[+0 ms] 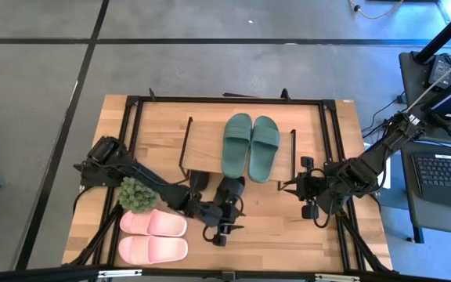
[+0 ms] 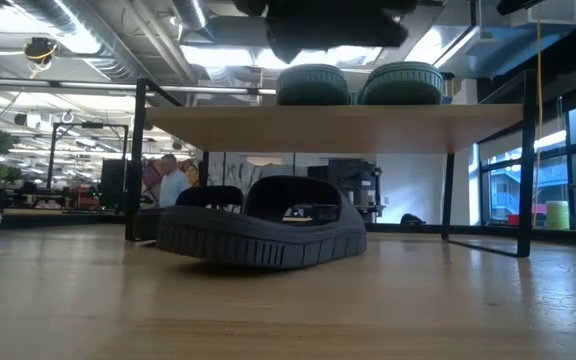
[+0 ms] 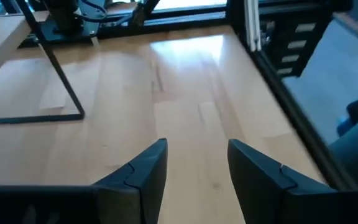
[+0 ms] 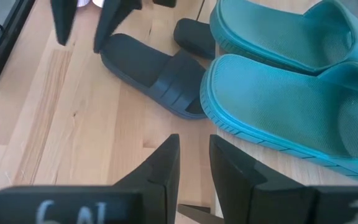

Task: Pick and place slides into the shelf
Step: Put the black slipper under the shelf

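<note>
Your left gripper [image 1: 224, 229] hangs over the bench [image 1: 288, 227] with jaws parted and empty, beside the black slides [image 2: 258, 232] under the shelf [image 1: 210, 137], green slides [image 1: 250, 146] on top, pink slides [image 1: 153, 236] nearby, while your right gripper [image 1: 300, 188] waits, jaws slightly apart.

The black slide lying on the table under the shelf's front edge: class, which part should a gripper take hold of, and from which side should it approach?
Grip the wide strap of the black slide. It arches clear of the footbed, so one finger can likely pass beneath it. Approach from the open table side, low and level, because the shelf holding the green slides overhangs it. The left gripper, fingers open, sits nearest; the right gripper waits beside the shelf.
</note>
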### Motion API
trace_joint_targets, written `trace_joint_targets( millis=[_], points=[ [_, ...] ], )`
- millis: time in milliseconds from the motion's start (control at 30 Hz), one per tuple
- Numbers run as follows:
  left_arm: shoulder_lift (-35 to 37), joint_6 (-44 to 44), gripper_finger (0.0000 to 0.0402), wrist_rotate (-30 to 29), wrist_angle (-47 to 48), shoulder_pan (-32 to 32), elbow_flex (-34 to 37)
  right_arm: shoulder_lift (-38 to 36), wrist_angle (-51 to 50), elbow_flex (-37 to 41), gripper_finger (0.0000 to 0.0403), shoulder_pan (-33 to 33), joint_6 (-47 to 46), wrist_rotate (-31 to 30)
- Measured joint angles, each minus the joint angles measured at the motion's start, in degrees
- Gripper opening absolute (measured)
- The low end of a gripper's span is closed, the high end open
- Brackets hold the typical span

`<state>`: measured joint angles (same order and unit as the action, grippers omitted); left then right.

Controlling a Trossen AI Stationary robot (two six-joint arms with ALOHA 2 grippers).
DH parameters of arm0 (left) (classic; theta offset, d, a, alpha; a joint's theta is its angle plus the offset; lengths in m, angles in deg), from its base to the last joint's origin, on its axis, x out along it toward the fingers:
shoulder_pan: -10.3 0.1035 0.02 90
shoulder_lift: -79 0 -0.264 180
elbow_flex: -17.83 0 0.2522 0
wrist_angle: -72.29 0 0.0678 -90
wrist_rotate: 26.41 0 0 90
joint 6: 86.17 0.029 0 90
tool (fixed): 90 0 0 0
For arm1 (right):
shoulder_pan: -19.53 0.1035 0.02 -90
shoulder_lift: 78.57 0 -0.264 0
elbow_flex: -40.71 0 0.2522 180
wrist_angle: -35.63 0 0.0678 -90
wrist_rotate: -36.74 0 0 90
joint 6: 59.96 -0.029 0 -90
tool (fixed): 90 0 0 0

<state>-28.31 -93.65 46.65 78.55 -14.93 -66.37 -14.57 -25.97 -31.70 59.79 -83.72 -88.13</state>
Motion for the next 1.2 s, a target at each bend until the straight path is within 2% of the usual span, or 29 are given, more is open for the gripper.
trace_joint_targets(
  millis=[167,400,800,1200],
  points=[
    [-1.8,3.4,0.0161,1.5,0.2,2.1,0.0,0.0,0.0,0.0,0.0089,0.0,-0.2,0.0],
    [-6.3,3.3,0.0161,1.6,-2.0,4.1,0.1,0.0,0.1,0.0,0.0089,0.0,0.0,0.0],
    [-6.7,3.4,0.0161,1.4,-0.5,4.5,0.1,0.0,0.3,0.0,0.0089,0.0,-0.2,0.0],
    [-12.5,0.8,0.0161,0.9,-0.8,5.0,-0.7,0.0,0.5,0.0,0.0089,0.0,-0.2,-0.2]
  ],
)
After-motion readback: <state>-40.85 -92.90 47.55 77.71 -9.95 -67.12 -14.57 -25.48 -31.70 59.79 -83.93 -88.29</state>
